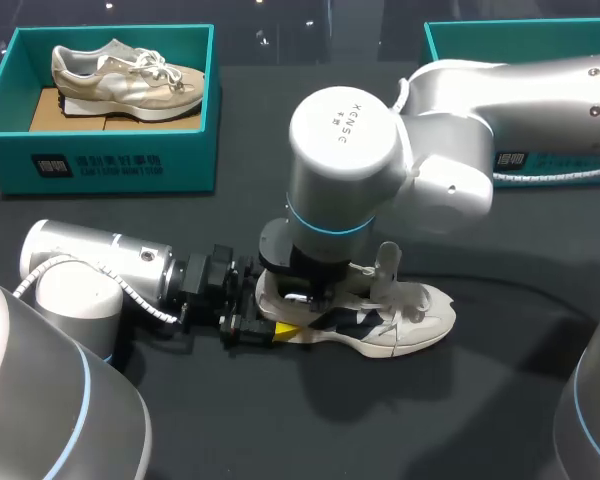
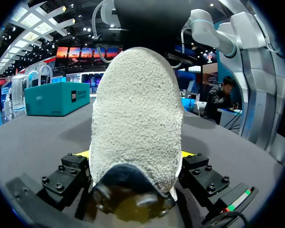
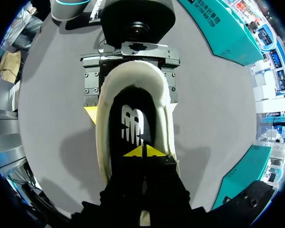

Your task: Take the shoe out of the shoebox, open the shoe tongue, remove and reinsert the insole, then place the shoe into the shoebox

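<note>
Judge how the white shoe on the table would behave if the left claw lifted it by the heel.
Probably light: the shoe looks like a fabric-and-foam trainer. Held only at the heel by the left claw, its long toe end would likely droop or swing. The textured heel should resist slipping.

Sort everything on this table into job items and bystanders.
Job: white shoe, its insole, left pincer, right pincer, right teal box (probably its shoebox).
Bystanders: beige sneaker, left teal box holding it.
</note>
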You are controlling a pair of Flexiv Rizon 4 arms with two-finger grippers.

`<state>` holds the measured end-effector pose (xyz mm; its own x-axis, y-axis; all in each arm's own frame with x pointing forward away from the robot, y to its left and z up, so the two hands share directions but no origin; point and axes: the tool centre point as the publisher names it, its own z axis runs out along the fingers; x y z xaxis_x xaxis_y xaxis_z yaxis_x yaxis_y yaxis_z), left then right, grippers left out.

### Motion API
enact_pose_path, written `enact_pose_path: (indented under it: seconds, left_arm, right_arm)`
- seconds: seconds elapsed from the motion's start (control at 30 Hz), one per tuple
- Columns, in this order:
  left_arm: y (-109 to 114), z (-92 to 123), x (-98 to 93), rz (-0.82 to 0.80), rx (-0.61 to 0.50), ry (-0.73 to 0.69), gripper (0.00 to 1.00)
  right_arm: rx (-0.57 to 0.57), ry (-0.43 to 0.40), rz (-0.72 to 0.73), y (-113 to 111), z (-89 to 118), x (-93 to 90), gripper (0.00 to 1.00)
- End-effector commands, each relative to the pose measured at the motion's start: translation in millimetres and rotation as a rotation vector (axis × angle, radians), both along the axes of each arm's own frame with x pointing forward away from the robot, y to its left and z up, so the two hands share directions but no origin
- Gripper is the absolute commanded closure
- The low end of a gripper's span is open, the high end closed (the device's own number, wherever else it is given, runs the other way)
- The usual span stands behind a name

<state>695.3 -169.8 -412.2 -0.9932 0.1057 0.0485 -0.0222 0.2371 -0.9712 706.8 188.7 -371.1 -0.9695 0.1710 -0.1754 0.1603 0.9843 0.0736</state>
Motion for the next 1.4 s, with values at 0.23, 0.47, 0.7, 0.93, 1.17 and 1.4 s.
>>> enact_pose_path:
  seconds: [0.23, 0.47, 0.7, 0.93, 1.17, 1.4]
  left_arm:
    - [0, -1, 0.5, 0.001, 0.000, 0.000, 1.00]
    - [0, -1, 0.5, 0.001, 0.000, 0.000, 1.00]
    - [0, -1, 0.5, 0.001, 0.000, 0.000, 1.00]
    - [0, -1, 0.5, 0.001, 0.000, 0.000, 1.00]
    - [0, -1, 0.5, 0.001, 0.000, 0.000, 1.00]
    - [0, -1, 0.5, 0.001, 0.000, 0.000, 1.00]
  right_arm:
    - [0.030, -0.014, -0.050, -33, -6, -1.6, 1.00]
    - [0.030, -0.007, -0.069, -43, -10, -0.3, 0.95]
    - [0.035, 0.008, -0.057, -42, -17, 5.5, 0.69]
    - [0.033, 0.058, -0.029, -38, -28, 9.2, 0.66]
    - [0.020, 0.143, -0.006, -30, -48, 3.7, 0.63]
    - [0.016, 0.219, -0.011, -31, -62, -10.8, 0.68]
